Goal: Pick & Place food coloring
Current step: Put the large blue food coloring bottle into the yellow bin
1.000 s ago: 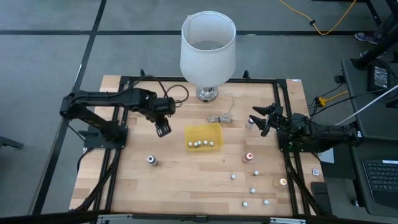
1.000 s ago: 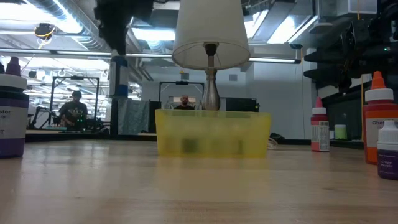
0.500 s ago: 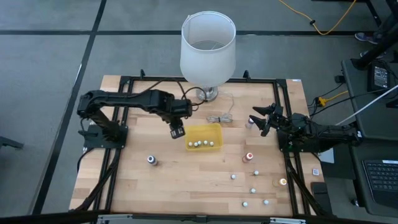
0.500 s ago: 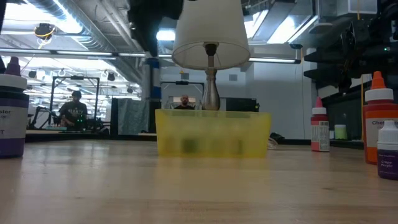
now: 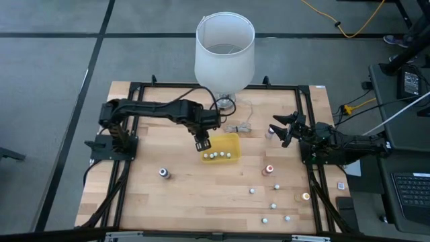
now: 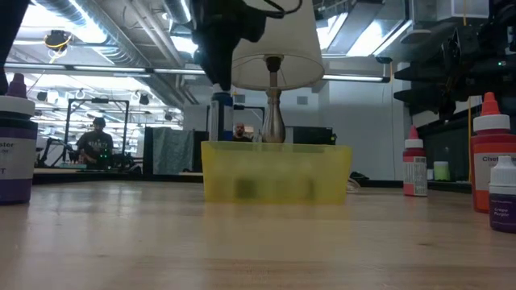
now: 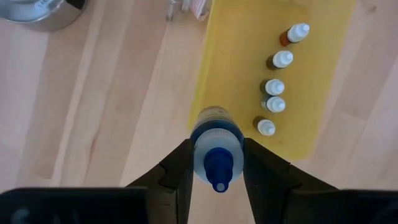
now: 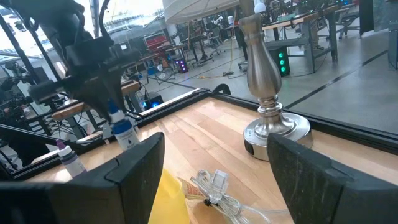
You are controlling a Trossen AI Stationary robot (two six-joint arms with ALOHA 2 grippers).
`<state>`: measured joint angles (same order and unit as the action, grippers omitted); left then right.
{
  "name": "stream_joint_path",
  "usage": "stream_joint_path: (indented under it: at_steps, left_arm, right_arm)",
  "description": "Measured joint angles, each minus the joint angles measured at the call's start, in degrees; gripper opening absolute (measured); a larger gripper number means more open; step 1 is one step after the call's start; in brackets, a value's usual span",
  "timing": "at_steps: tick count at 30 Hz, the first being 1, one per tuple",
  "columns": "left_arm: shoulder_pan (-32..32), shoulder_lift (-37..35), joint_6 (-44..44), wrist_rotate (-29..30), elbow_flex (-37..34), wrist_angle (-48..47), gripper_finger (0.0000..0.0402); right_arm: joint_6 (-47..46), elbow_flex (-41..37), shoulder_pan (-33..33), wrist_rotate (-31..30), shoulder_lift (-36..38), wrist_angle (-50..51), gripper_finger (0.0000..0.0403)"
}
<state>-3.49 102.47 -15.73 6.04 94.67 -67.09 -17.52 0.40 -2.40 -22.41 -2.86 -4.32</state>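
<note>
My left gripper (image 5: 201,142) hangs over the left end of the yellow tray (image 5: 228,141), shut on a food coloring bottle (image 7: 216,140) with a pale body and a blue top. Several small white-topped bottles (image 7: 273,93) lie in a row in the tray. More bottles stand on the table: one at the near left (image 5: 163,173) and several at the near right (image 5: 269,170). My right gripper (image 5: 285,129) waits open at the table's right edge, holding nothing. My left gripper pinches the bottle's upper body (image 7: 198,149), just below the blue cap (image 7: 217,169), between its two fingers (image 7: 179,171). The fingers point steeply down from above. The bottle hangs upright, cap up, lifted clear over the tray's left rim (image 7: 200,93).
A tall white lamp (image 5: 225,50) stands at the far middle, its metal base (image 5: 225,102) just behind the tray. A coiled cable (image 5: 238,126) lies beside the base. A bottle (image 5: 269,133) stands close to my right gripper. Black frame rails border the table.
My left gripper has moved toward the table's right edge and slightly down, from the left part of the table to the tray's left end. It has kept the blue-topped bottle upright and lifted, rolling a little about its own axis.
</note>
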Motion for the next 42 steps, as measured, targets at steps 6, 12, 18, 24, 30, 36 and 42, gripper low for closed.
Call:
stream_joint_path:
  at_steps: [6,12,18,24,30,36,42]
  left_arm:
    - [0.00,1.09,0.29,0.02,0.00,3.48,0.0110]
    - [0.00,1.47,0.50,-1.09,0.07,7.92,0.0110]
    - [0.00,3.16,0.51,-1.27,0.00,6.96,0.0110]
    - [-0.04,4.06,1.50,-1.04,-0.59,7.40,0.0110]
    - [-0.02,5.64,2.05,-0.77,-0.70,9.28,0.0110]
    - [-0.02,8.24,3.09,-0.66,-0.74,9.40,0.0110]
    - [-0.04,9.64,4.57,0.43,-0.78,10.04,0.0110]
  right_arm:
    - [0.00,-0.02,-0.01,-0.02,0.01,0.01,0.0283]
    - [0.00,-0.02,-0.01,0.00,0.01,0.00,0.0283]
    - [0.00,-0.02,-0.01,0.00,0.01,0.00,0.0283]
    - [0.00,-0.01,0.00,0.00,-0.01,0.00,0.0283]
    - [0.00,-0.02,-0.01,0.00,-0.01,0.00,0.0283]
    - [0.00,0.00,-0.01,0.00,0.01,0.00,0.0283]
    - [0.00,-0.01,0.00,0.00,-0.01,0.00,0.0283]
